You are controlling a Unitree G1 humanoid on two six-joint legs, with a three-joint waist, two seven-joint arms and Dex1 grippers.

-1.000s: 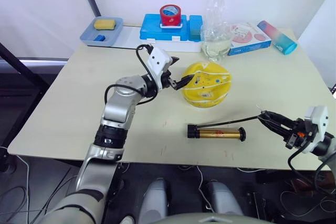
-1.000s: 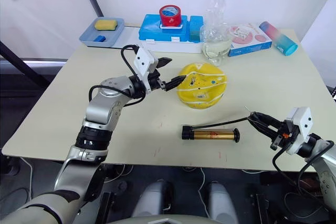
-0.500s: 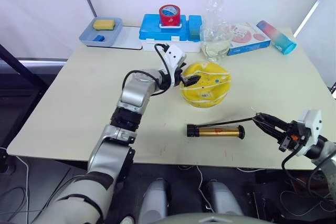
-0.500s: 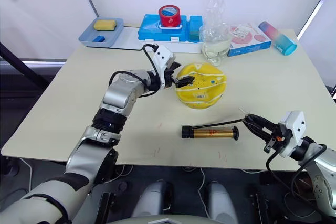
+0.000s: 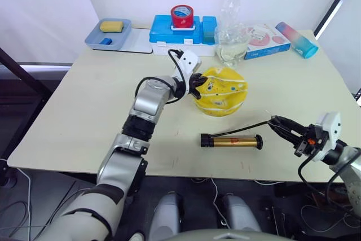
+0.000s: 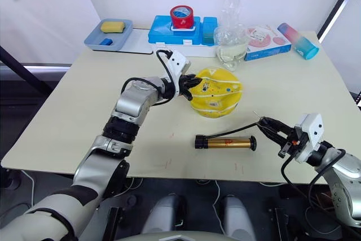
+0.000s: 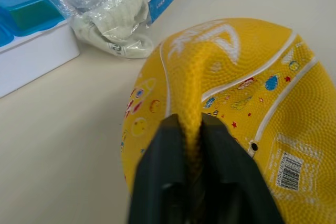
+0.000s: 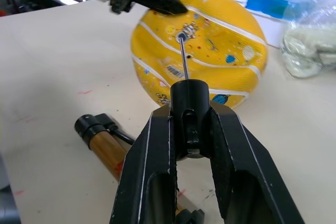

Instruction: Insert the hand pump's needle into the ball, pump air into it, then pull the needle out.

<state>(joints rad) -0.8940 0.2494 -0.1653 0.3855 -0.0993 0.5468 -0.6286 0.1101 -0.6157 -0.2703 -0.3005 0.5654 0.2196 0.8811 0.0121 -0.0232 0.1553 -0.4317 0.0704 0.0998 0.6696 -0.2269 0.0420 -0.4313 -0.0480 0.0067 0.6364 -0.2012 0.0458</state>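
Left pincer (image 7: 195, 145) pinches a fold of the dented, sagging ball (image 5: 221, 90); right pincer (image 8: 190, 129) clamps the needle (image 8: 183, 59) fitting.

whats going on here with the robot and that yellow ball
The left gripper pinches a raised fold of the half-deflated ball, steadying it on the table. The right gripper holds the needle by its black fitting, short of the ball and not yet inserted. The hand pump lies on the table between them.
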